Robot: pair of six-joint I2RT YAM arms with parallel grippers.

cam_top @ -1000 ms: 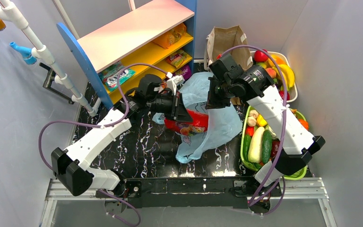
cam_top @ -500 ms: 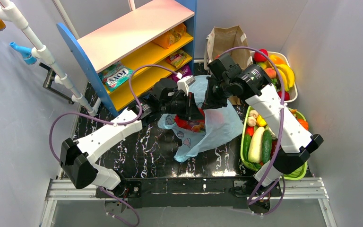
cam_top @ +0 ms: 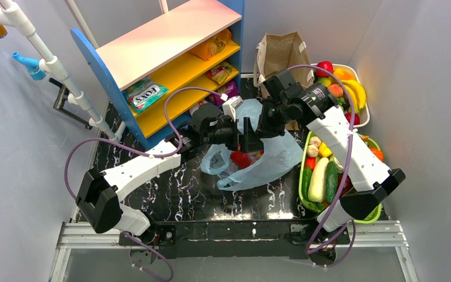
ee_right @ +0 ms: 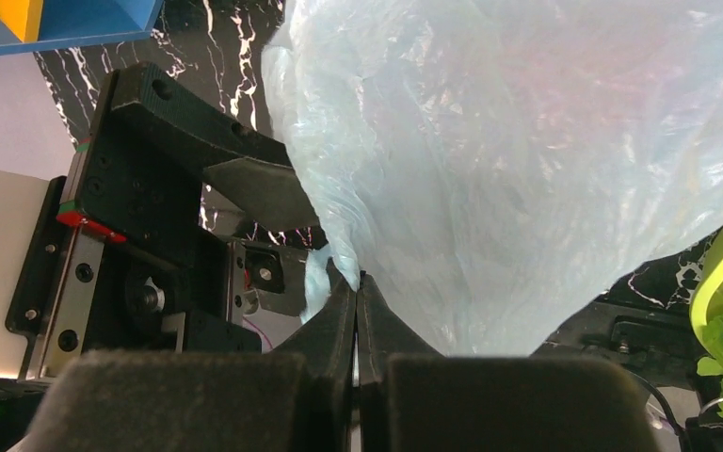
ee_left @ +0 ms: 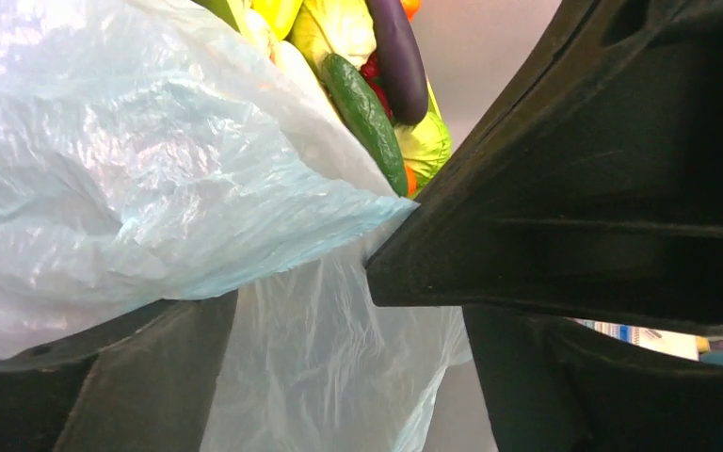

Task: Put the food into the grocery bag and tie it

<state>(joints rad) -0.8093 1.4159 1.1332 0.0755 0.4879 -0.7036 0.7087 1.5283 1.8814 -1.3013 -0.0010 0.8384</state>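
Softly crumpled translucent grocery bag (cam_top: 283, 156), red packet (cam_top: 241, 158) inside, right jaws pinching

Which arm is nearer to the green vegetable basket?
Right. The right arm passes above the green basket; the left arm lies on the other side of the grocery bag.

We find the grocery bag (cam_top: 273, 161) mid-table (cam_top: 170, 188), a snack packet (cam_top: 242, 158) in it — shelf (cam_top: 170, 41) behind-left, paper bag (cam_top: 279, 50) behind, vegetable basket (cam_top: 301, 176) right.
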